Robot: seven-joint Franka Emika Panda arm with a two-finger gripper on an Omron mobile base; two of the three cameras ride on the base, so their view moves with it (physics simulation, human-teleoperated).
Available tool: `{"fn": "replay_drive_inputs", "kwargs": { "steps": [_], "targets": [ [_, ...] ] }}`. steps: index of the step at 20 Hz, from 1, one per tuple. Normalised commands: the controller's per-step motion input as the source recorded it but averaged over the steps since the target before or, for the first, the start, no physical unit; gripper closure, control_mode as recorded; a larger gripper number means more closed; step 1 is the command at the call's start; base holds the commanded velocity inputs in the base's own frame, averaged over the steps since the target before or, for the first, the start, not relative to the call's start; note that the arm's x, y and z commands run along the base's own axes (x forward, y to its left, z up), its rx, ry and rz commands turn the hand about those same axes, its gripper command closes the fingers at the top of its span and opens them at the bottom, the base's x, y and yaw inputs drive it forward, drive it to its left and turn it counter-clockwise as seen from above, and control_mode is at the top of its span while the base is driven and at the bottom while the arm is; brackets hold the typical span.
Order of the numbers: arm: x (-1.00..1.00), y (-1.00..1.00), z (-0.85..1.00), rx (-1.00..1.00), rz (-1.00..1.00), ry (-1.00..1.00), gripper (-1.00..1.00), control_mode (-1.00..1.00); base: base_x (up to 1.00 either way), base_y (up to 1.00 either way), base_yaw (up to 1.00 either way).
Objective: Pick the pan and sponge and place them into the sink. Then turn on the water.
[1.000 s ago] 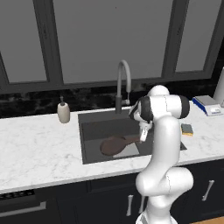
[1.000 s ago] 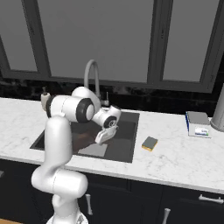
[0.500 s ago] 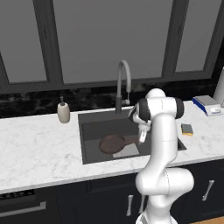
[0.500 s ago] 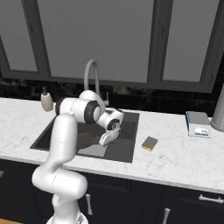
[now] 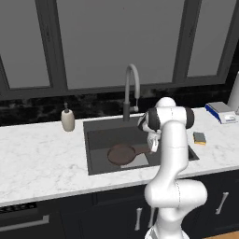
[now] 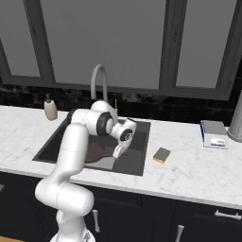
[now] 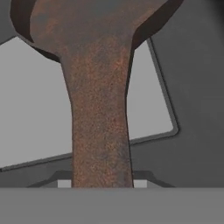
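Sink [image 5: 93, 140] | pan [image 5: 121, 154] inside, handle at claw [image 5: 152, 148] | claw's grip unclear

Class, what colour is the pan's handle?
The pan handle is a mottled, rusty reddish-brown; the hand view shows it best, close up.

No text, label, brand, number or sign is showing legibly anywhere.

The blue-and-white flat box [image 6: 214, 134] on the counter is carrying a pale patch on its near side, but it is rendering too small and blurred to read as lettering.
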Motion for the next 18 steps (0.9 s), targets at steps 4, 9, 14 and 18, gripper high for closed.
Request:
{"fn": "replay_drive_inputs", "kwargs": {
  "steps": [4, 9, 14, 18],
  "targets": [
    [0.3, 0.0, -0.34, -0.01, 0.09, -0.05, 1.0, -1.0, 0.0, 0.0, 0.0],
    [0.01, 0.15, -0.17, 0.0, 0.01, -0.03, 1.0, -1.0, 0.0, 0.0, 0.0],
    [0.02, 0.17, -0.02, 0.0, 0.0, 0.0, 1.0, -1.0, 0.0, 0.0, 0.0],
    [0.0, 0.11, -0.01, 0.0, 0.0, 0.0, -1.0, -1.0, 0.0, 0.0, 0.0]
  ]
}}
